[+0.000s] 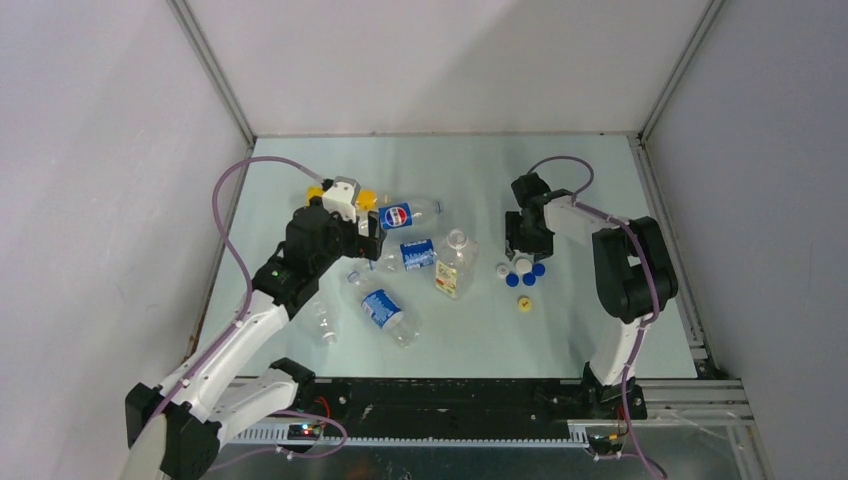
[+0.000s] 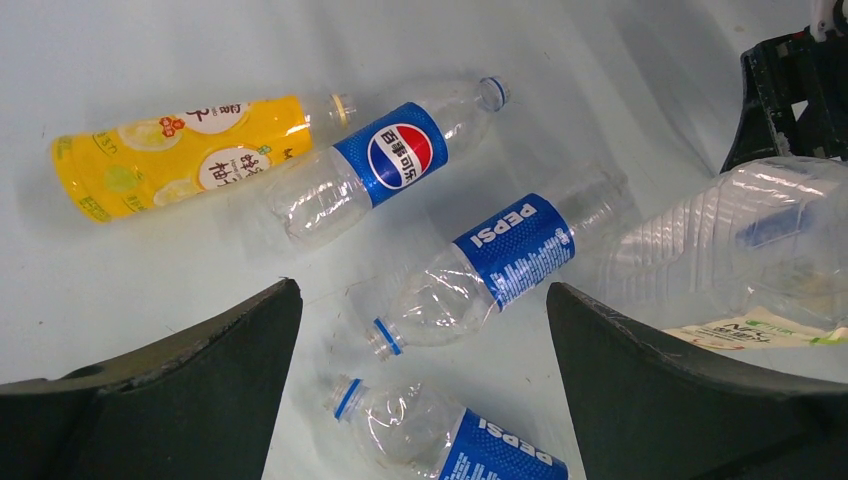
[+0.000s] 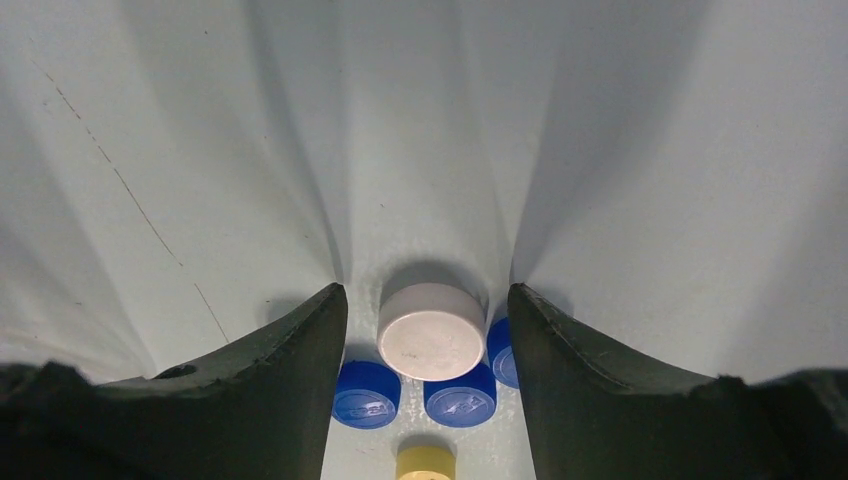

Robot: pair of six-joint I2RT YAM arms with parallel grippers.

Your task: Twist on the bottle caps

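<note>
nearest you on the worktop (image 1: 570,330) lies a yellow cap (image 3: 425,462), then three blue caps (image 3: 460,395), then a white cap (image 3: 432,330) just beside them. your right end effector (image 3: 428,295) straddles the white cap, jaws partly open with a gap on each side, gripping nothing. to the left, all but one of the bottles (image 2: 500,255) lie on their sides, necks bare. your left end effector (image 2: 422,290) hovers above them, spread wide and empty. farthest lies an orange bottle (image 2: 180,150).

The pale table (image 1: 470,170) carries several scattered bottles (image 1: 383,307) left of centre. Small caps (image 1: 522,266) cluster to their right.
</note>
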